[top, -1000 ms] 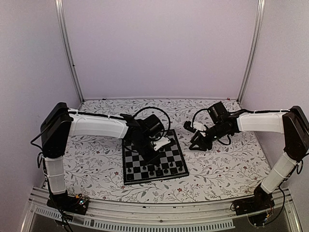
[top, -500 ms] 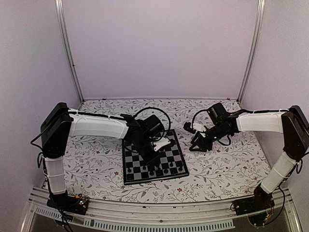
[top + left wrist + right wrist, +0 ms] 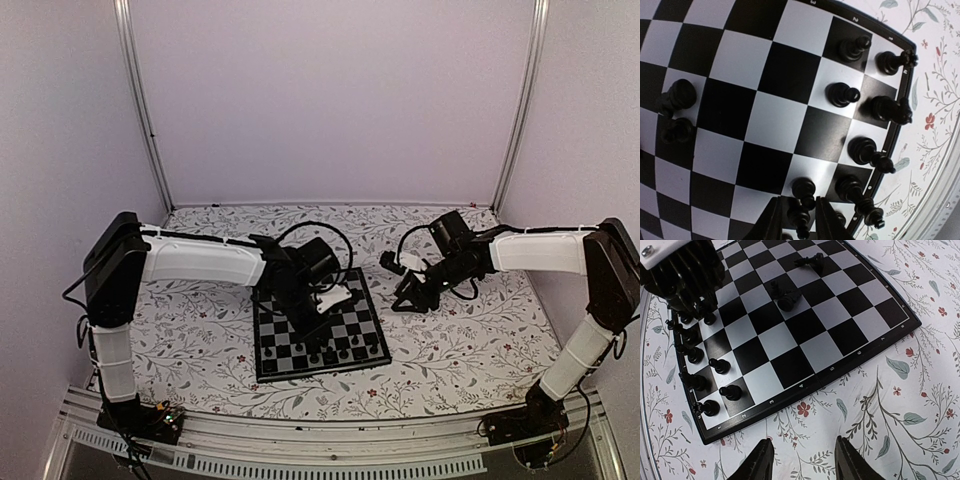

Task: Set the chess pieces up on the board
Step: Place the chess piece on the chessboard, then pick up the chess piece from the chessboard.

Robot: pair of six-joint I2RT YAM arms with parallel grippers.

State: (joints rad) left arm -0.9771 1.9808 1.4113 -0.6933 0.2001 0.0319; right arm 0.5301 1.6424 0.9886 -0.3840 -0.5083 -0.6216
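The left gripper (image 3: 798, 205) hangs low over the board (image 3: 770, 65) with its jaws a little spread. One black pawn (image 3: 800, 217) stands upright between them. A thin gap seems to show on each side of it, so the jaws do not pinch it. Just ahead of the fingertips stands a second pawn (image 3: 803, 187). To the right of the jaws, more chess pieces (image 3: 867, 152) stand in two rows along the board's edge. Well away to the left of the jaws, two fallen pieces (image 3: 677, 97) lie on their sides. The right gripper (image 3: 804, 442) holds its jaws spread wide with nothing between them, above the floral table cover (image 3: 900, 405). The board's near edge lies just beyond its fingertips.
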